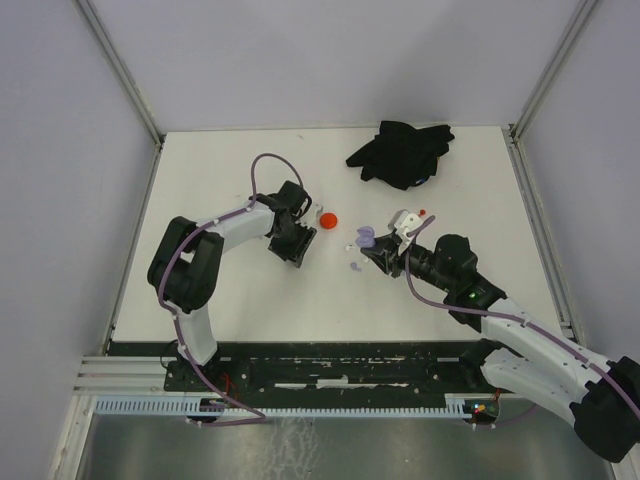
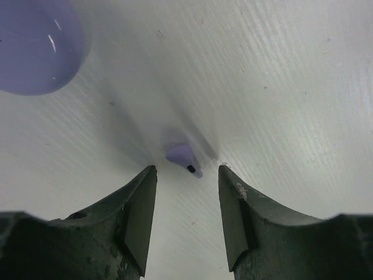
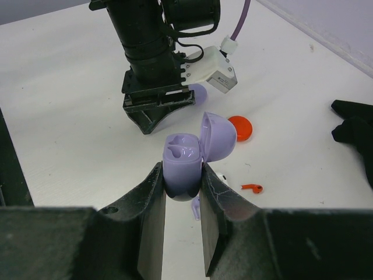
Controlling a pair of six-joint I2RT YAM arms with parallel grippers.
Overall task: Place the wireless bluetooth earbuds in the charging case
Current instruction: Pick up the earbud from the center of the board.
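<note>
My right gripper (image 3: 182, 170) is shut on the lavender charging case (image 3: 183, 158) and holds it upright above the table. Its lid (image 3: 219, 136) is open and both sockets are empty. The case also shows in the top view (image 1: 365, 238). A lavender earbud (image 3: 196, 206) lies on the table under the case, a white earbud (image 3: 222, 177) just right of it, and a red earbud (image 3: 251, 188) further right. My left gripper (image 2: 187, 168) is open, low over the table, with another lavender earbud (image 2: 183, 156) lying just past its fingertips.
A red disc (image 1: 329, 218) lies between the two grippers. A lavender disc (image 2: 35, 46) sits beyond my left gripper. A black cloth (image 1: 400, 152) lies at the back right. The left arm's wrist (image 3: 157, 52) points down at the table.
</note>
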